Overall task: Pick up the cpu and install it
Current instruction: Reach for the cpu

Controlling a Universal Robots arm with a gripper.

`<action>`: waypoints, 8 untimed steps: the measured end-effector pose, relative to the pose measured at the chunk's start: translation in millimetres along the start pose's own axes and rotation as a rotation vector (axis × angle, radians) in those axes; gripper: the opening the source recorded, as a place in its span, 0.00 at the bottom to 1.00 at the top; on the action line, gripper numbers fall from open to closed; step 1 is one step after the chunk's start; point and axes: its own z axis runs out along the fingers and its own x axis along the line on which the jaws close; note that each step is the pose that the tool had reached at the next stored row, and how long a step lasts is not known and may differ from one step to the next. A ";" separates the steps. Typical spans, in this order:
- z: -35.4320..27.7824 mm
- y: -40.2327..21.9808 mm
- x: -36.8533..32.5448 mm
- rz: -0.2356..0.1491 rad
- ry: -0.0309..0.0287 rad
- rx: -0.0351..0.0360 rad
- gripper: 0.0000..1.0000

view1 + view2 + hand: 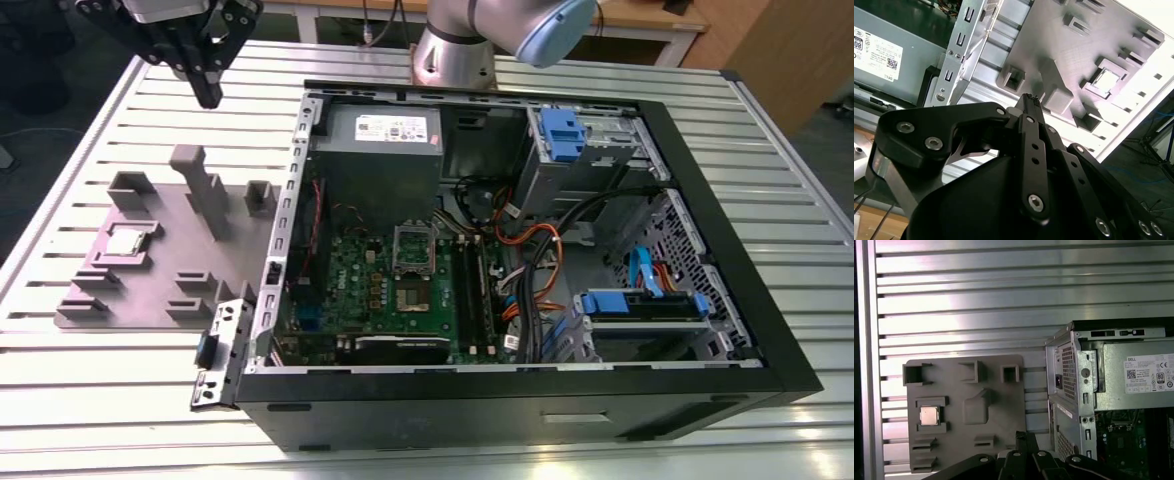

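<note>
The gripper [208, 97] hung high over the far end of the grey fixture plate [160, 292], its fingers pinched together on nothing. The cpu [130, 241] sat flat in its square nest on that plate (silvery top up), well apart from the fingertips. It lay lower and toward the exterior view's left of them, outside the open computer case [507, 420]. Being square, it offered no long axis.

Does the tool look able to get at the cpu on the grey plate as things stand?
Probably yes. The cpu lies uncovered on the grey plate; the tool hangs higher up, and the plate's posts stand beside the cpu, not over it.
</note>
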 end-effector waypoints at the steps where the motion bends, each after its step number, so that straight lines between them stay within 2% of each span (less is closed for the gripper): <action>1: 0.0 0.0 0.4 0.000 0.0000 0.0000 0.11; 8: 0.0 -0.2 2.2 0.000 0.0000 0.0000 0.11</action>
